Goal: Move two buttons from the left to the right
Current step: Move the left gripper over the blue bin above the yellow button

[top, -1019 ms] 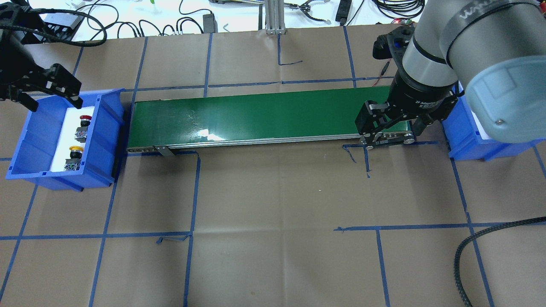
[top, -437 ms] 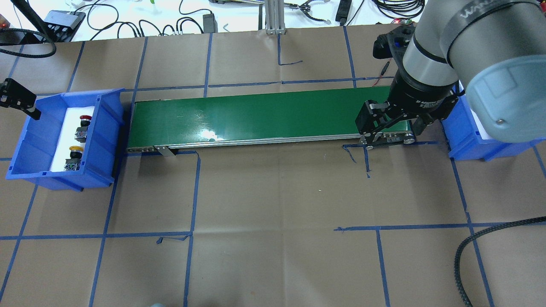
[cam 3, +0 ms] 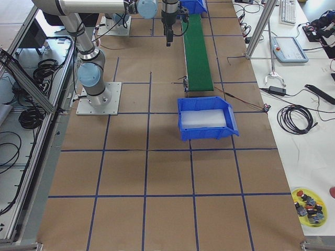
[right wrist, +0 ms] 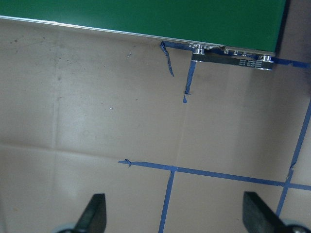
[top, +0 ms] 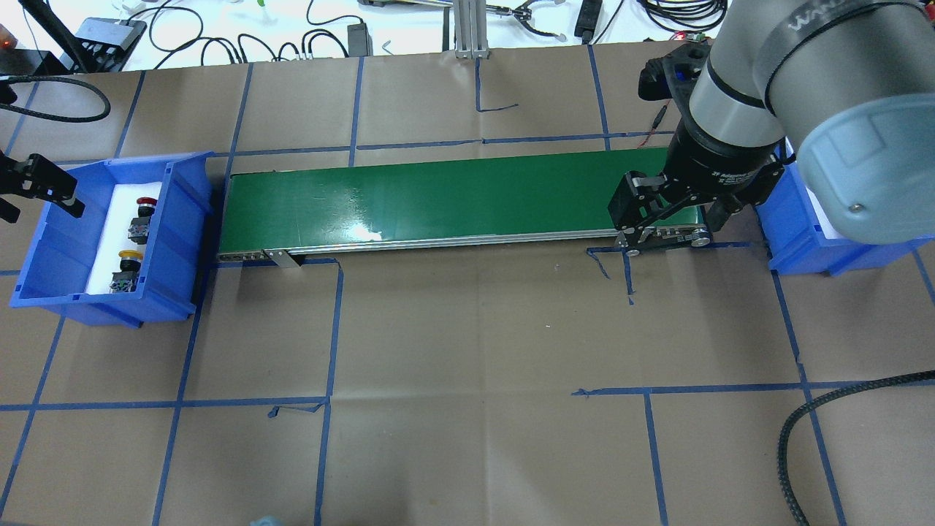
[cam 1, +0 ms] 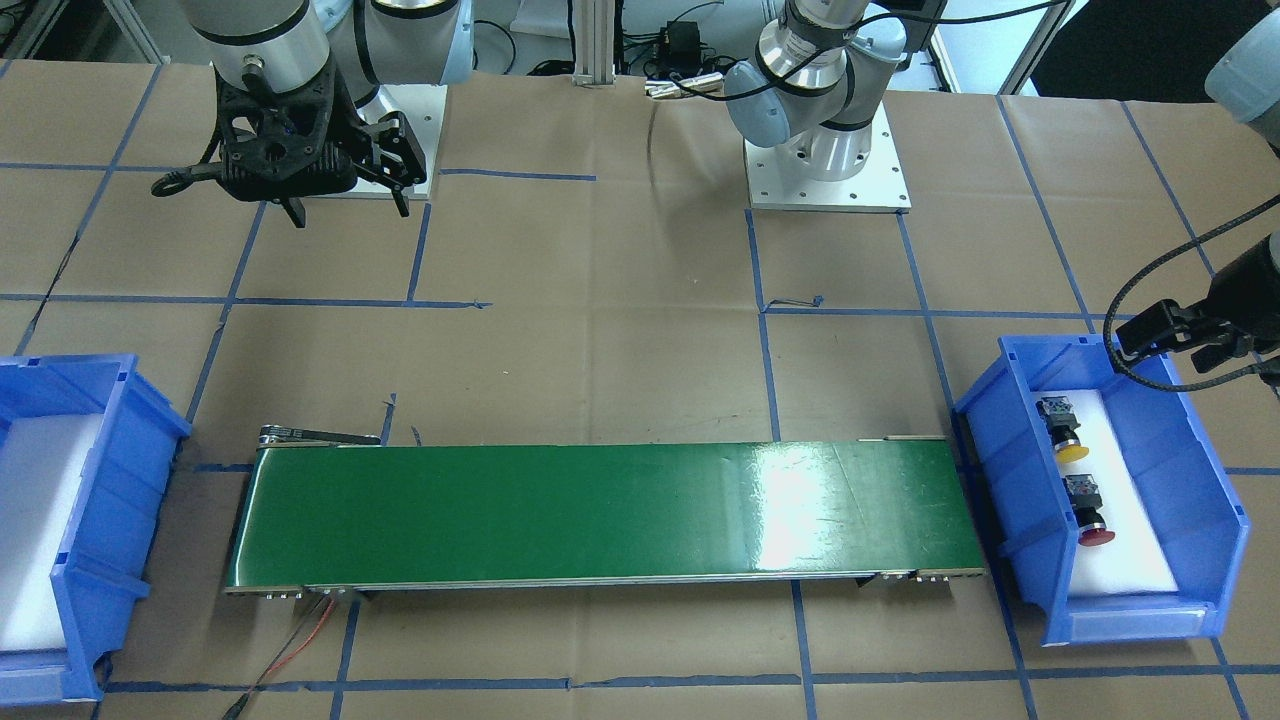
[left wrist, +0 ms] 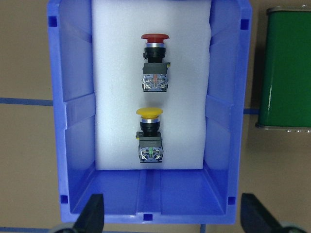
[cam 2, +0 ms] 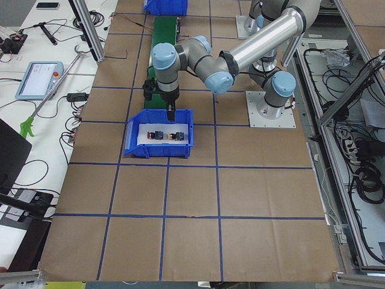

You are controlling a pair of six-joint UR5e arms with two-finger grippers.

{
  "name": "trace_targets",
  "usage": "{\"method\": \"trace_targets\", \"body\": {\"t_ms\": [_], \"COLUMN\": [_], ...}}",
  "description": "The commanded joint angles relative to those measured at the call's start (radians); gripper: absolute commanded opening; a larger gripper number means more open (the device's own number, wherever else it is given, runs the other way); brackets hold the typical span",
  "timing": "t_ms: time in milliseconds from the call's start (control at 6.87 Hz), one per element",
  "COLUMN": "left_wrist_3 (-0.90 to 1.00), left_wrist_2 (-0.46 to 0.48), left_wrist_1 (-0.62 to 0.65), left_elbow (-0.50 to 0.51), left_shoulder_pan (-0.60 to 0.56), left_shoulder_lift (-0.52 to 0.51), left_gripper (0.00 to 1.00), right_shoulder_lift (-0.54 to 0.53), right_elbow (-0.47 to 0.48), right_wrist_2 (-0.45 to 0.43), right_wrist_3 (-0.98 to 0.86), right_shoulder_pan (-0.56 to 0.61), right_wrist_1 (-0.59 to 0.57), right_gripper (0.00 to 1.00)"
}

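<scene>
With left gripper (left wrist: 170, 206) spread wide at lower frame, could clip bin (left wrist: 77, 160) wall or shove yellow button (left wrist: 150, 133) askew.

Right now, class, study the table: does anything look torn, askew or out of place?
Only the blue tape: beside the green conveyor its loose ends are torn and stray crookedly off the grid lines.

Brown paper tabletop (top: 467, 329), blue tape grid (top: 334, 329), white side bench (cam 3: 309, 157), black cables (cam 3: 32, 116)
</scene>
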Motion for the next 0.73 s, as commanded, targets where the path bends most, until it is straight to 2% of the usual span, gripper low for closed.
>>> {"method": "trace_targets", "body": {"t_ms": [0,291,582], "left_wrist_3": [0.006,0.006,0.006], "left_wrist_2": [-0.003,-0.003,-0.001], "left_wrist_1": [0.108,0.313,0.44], "left_elbow": [-0.039,-0.161,-0.235], "left_shoulder_pan": [0.001,0.0,-0.003], "left_shoulder_lift": [-0.048,-0.064,-0.096], "left_gripper": [0.99,0.99,0.99], "right_shoulder_lift": [0.0,0.0,0.0], "right_elbow": [0.0,0.002,0.002], "right_wrist_2": [0.0,0.0,0.0], "right_wrist_3": [0.0,0.0,0.0], "right_shoulder_pan": [0.0,0.0,0.0], "right_wrist_1": [0.0,0.0,0.0], "right_gripper": [1.0,1.0,1.0]}}
